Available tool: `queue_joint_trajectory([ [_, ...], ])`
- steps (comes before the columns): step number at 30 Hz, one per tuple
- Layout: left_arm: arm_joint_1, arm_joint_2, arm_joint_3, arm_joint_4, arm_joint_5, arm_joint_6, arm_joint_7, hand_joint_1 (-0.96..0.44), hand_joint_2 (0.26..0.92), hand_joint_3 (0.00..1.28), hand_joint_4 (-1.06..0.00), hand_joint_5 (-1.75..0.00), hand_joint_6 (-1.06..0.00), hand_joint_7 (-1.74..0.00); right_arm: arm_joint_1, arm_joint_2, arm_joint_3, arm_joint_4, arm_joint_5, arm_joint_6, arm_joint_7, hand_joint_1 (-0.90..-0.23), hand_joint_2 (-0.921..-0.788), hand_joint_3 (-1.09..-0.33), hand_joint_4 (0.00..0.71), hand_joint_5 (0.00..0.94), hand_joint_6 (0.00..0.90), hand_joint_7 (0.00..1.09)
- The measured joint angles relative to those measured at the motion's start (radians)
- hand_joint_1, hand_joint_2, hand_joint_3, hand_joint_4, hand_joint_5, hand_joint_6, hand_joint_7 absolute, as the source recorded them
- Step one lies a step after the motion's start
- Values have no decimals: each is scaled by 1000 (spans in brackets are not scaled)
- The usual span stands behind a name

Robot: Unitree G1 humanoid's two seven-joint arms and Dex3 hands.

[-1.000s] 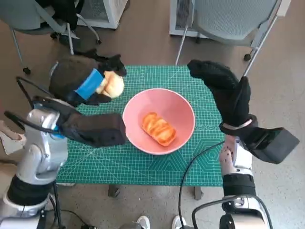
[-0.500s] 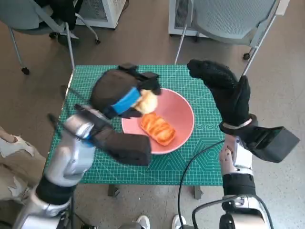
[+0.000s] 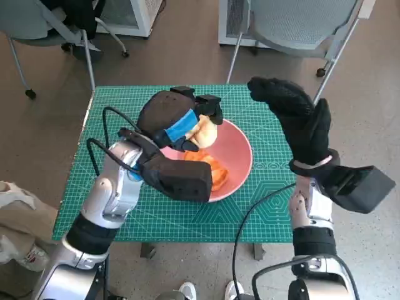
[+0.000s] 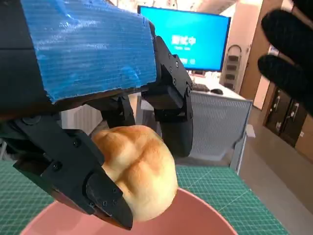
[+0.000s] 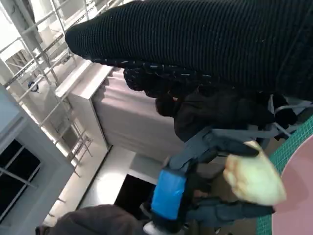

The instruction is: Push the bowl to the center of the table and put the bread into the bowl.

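A pink bowl sits near the middle of the green mat, with an orange glazed bread lying in it. My left hand hovers over the bowl's left rim and grips a pale round bread roll. The left wrist view shows the roll held between black fingers just above the pink bowl rim. My right hand is raised above the mat's right side, fingers apart, holding nothing. In the right wrist view, the roll and the left hand appear beyond the glove.
A green cutting mat covers the small table. Grey chairs stand behind the table on the brown floor. A person's light clothing shows at the left edge.
My left hand has carried the roll rightwards from the mat's left side to above the bowl. The right hand has stayed raised in place.
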Motion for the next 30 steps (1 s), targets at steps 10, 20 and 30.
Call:
queue_joint_trajectory([
  [10, 4, -12, 30, 55, -158, -49, -68, -161, 831, 5, -184, -63, -269, -207, 1, 0, -1, -4, -1, 0, -1, -682, -921, -875, 74, 1, -1, 293],
  [20, 27, 13, 33, 65, -177, -91, -56, -456, 845, 10, -73, -2, -228, -116, 3, 1, 0, -10, -3, -2, -10, -683, -921, -874, 75, 1, -1, 294],
  [30, 58, 27, 126, 123, -316, -200, -32, -591, 910, 35, -3, 1, -89, -35, 4, 2, 2, -27, -3, -2, -23, -684, -921, -873, 76, 1, -1, 293],
])
